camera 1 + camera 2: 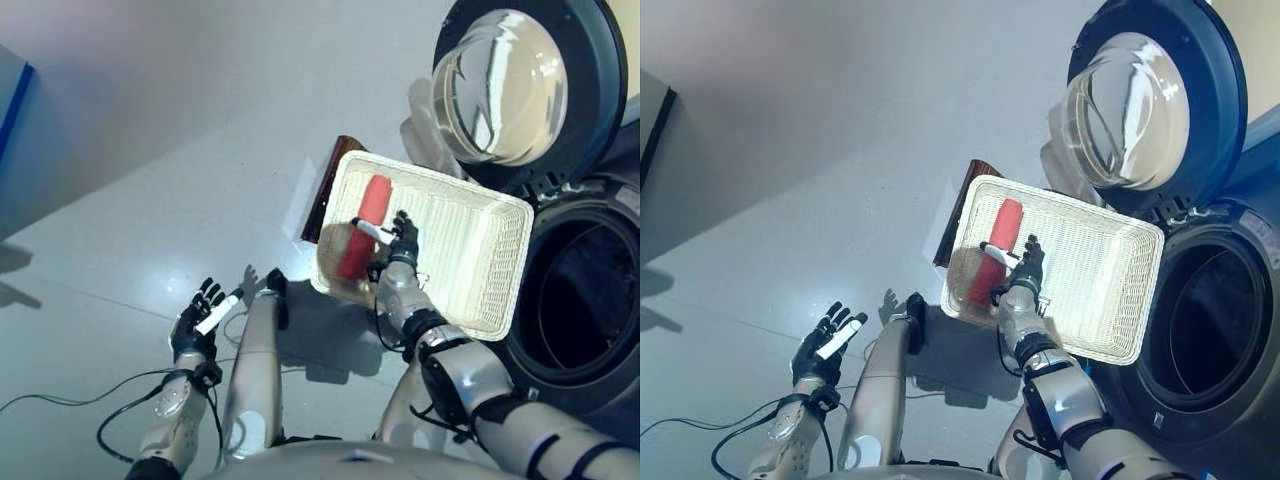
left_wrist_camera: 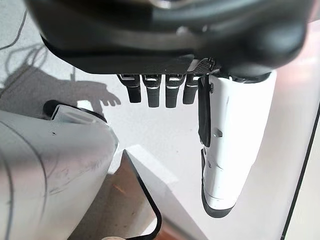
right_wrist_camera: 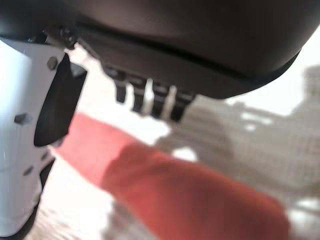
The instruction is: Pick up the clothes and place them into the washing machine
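1. The right hand (image 1: 400,243) is hovering over the red garment (image 1: 363,226) in the white wicker basket (image 1: 470,250); its fingers (image 3: 150,99) are showing straight, gripping nothing.
2. The washing machine (image 1: 580,300) is standing partly cut off, door (image 1: 520,85) open, drum dark.
3. The left hand (image 1: 197,318) is spreading wide above the glossy grey floor (image 1: 150,200).
4. A brown object (image 1: 325,185) is lying half hidden behind the basket.

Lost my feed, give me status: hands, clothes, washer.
Right hand open over red cloth in white basket. Left hand open, idle, low. Washer door open, drum clear.
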You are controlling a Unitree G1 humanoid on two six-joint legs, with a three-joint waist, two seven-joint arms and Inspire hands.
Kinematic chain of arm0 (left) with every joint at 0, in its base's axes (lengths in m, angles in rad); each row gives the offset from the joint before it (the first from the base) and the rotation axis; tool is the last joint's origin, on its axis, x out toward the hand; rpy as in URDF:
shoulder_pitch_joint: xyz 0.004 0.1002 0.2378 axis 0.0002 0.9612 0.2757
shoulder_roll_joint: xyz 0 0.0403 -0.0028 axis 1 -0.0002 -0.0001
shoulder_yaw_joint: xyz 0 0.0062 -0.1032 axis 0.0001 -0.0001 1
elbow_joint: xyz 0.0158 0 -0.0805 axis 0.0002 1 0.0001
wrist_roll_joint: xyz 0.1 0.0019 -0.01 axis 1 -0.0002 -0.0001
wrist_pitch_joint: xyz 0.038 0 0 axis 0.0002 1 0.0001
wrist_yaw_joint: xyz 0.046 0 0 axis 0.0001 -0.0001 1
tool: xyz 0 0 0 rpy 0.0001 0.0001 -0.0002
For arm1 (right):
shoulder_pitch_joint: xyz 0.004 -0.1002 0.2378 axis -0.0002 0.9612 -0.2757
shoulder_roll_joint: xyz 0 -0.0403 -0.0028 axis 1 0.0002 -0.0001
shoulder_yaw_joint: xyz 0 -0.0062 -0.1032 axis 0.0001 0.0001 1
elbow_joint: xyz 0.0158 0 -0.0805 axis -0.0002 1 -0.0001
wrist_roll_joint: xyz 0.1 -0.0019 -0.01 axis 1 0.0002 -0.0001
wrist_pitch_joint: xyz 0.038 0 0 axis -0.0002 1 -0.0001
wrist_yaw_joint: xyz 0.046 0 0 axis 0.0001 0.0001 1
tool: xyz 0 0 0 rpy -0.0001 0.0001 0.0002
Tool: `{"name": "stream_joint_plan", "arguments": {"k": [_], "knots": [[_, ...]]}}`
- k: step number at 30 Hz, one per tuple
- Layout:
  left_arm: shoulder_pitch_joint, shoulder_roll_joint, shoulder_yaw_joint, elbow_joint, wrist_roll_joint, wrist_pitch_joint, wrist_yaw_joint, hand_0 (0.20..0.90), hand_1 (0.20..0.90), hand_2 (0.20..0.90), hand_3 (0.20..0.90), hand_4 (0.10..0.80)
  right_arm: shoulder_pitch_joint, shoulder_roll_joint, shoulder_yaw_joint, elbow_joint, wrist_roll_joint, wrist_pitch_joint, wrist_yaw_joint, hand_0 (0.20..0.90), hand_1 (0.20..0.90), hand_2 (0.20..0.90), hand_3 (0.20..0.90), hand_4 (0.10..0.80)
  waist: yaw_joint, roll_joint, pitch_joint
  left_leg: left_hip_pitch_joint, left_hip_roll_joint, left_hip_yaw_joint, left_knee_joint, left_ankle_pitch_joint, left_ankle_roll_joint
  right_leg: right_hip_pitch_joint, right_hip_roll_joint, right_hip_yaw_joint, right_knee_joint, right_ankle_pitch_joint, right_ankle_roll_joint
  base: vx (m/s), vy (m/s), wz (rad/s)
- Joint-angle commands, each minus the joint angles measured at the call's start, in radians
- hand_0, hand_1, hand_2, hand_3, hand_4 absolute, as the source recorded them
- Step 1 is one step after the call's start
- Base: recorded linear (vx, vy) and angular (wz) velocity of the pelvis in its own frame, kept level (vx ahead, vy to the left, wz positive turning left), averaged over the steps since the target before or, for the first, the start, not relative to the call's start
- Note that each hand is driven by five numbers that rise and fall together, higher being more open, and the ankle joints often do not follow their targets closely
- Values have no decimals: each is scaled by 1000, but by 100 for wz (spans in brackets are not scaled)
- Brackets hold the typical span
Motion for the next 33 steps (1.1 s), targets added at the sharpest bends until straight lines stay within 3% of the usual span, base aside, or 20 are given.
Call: {"name": "stream_joint_plan", "arguments": {"k": [1,9,10,18,27,29,33], "knots": [[5,107,13,-94,34,-55,13,900,900,900,900,800,-55,-4,-51,29,-25,2,-63,900,900,900,900,800,50,-24,-28,6,32,-39,-21,8,-88,47,-39,31,-175,181,-1,24,-12,10],[3,150,4,-125,47,-50,18,900,900,900,900,800,-116,-1,-104,142,-14,59,-80,900,900,900,900,800,103,-18,-28,-15,9,-62,-3,-5,-80,102,-57,-24,-197,184,7,33,-19,12],[6,153,7,-132,48,-49,16,900,900,900,900,800,-120,-2,-113,149,-10,63,-80,900,900,900,900,800,112,-15,-32,-9,17,-63,10,-42,-85,117,-54,-32,-189,152,11,130,-42,10],[12,177,6,-155,61,-48,30,900,900,900,900,800,-134,-50,-173,193,-18,104,-153,900,900,900,900,800,153,-15,-19,-37,7,-78,-2,-37,-82,137,-58,-75,-217,163,13,36,-25,16],[13,180,-8,-186,62,-44,34,900,900,900,900,800,-123,-76,-176,227,-63,162,-150,900,900,900,900,800,166,-5,-5,-62,5,-82,4,-44,-75,109,-64,-74,-204,159,13,11,3,4],[20,182,-7,-204,57,-42,32,900,900,900,900,800,-110,-85,-170,244,-93,191,-139,200,200,200,200,300,168,6,-2,-72,5,-80,6,-45,-71,93,-69,-71,-196,157,13,0,0,0],[25,179,-5,-212,53,-40,25,900,900,900,900,800,-93,-96,-180,260,-96,207,-127,200,200,200,200,300,169,18,-1,-81,3,-78,6,-44,-69,81,-74,-69,-187,153,13,0,0,0]]}}
